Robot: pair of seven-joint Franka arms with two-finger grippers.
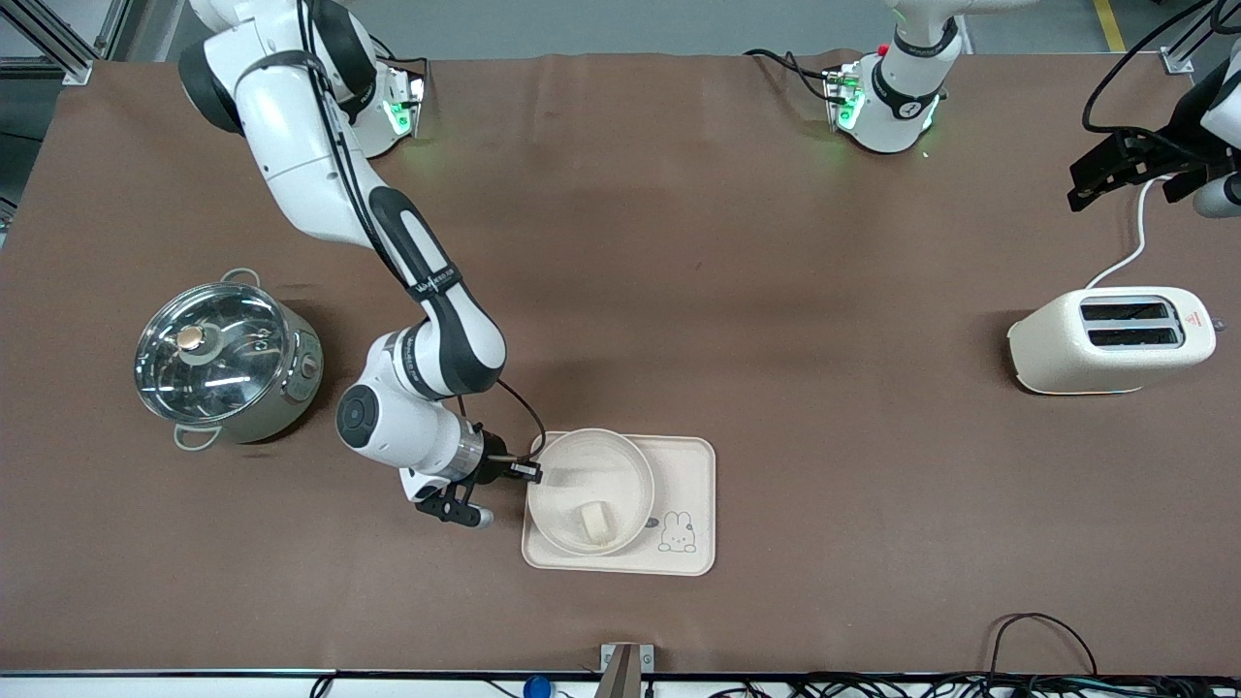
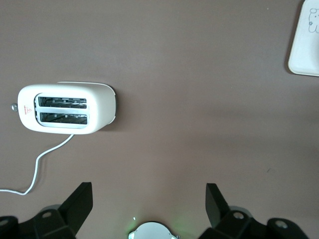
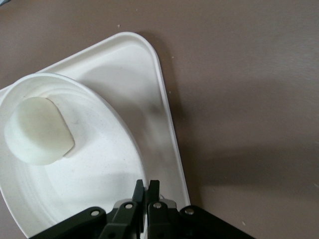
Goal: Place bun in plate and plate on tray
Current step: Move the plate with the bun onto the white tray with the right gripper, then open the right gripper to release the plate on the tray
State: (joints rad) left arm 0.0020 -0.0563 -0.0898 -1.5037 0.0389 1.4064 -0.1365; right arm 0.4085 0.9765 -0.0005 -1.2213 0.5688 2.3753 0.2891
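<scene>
I see the bun (image 1: 597, 523) in the plate (image 1: 555, 465), and the plate sits on the tray (image 1: 693, 485). My right gripper (image 3: 146, 187) pinches the plate's rim at the right arm's end. My left gripper (image 2: 149, 199) waits, spread wide, above the toaster (image 1: 1110, 339).

We see the tabletop (image 1: 679, 291) evenly and brightly lit from overhead, with soft, short shadows beneath each object. Glare streaks the pot lid (image 1: 208, 354). All views look sharp; only the right wrist view blurs slightly at the plate rim (image 3: 149, 144).
</scene>
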